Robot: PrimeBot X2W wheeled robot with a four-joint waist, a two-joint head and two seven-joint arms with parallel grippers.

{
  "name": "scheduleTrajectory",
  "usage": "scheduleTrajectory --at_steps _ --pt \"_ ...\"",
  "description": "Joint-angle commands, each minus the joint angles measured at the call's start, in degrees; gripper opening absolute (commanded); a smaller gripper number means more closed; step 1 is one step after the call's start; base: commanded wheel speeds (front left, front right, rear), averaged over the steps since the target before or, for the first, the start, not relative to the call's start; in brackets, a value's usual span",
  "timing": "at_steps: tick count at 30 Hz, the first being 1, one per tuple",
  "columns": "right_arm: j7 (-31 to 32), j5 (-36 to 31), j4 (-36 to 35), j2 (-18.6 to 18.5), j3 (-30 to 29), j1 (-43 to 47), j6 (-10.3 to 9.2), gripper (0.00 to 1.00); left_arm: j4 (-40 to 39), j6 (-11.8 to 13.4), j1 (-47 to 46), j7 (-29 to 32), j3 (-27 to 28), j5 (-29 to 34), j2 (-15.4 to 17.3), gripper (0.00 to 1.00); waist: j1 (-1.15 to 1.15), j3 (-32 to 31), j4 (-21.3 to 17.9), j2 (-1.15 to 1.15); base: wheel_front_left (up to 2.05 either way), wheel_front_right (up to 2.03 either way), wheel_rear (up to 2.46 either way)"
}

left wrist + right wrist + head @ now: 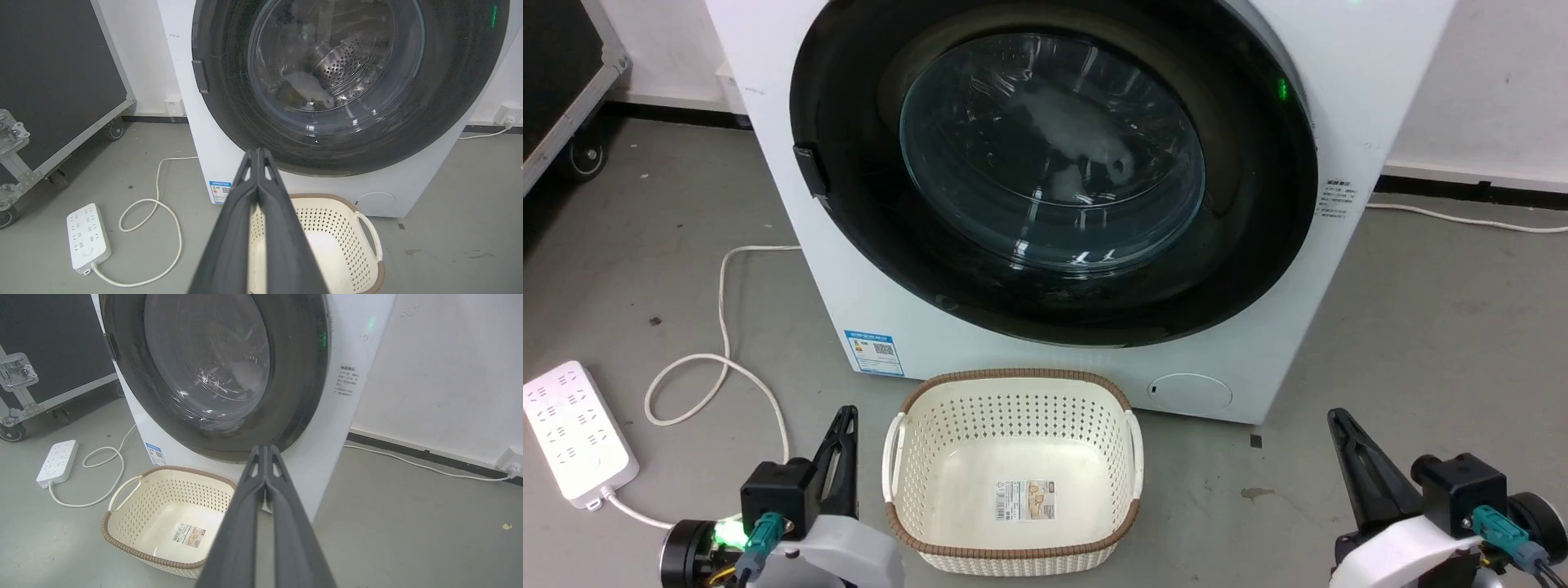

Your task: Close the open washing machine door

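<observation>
1. Finds the washing machine door (1258, 212) flush against the front of the washing machine (1364, 90), no gap showing.
2. Reads as closing likely done.
3. Holds nothing in left gripper (849, 415) or right gripper (1334, 417), both pinched together, low either side of the basket (1013, 379), apart from the door.
4. Calls next, at most, for a confirming push on the black rim.
</observation>
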Motion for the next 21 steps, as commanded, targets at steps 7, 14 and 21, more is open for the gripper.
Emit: scheduleTrajectory --at_steps 7,14,21 --pt "1.28 -0.58 -0.68 0.43 0.53 -0.78 -0.04 0.0 -0.7 0.45 -0.05 1.18 0.58 0.7 -0.02 0.0 0.0 -0.12 0.05 0.0 0.0 0.0 0.0" --pt "2.1 -0.78 -0.86 0.49 0.84 -0.89 -0.04 0.0 -1.07 0.54 -0.05 2.0 0.96 0.99 -0.02 0.0 0.0 -0.21 0.09 0.0 0.0 0.0 0.0" --pt "2.5 -0.87 -0.95 0.52 0.99 -0.95 -0.04 0.0 -1.25 0.58 -0.05 2.4 1.15 1.13 -0.03 0.0 0.0 -0.26 0.1 0.0 0.0 0.0 0.0"
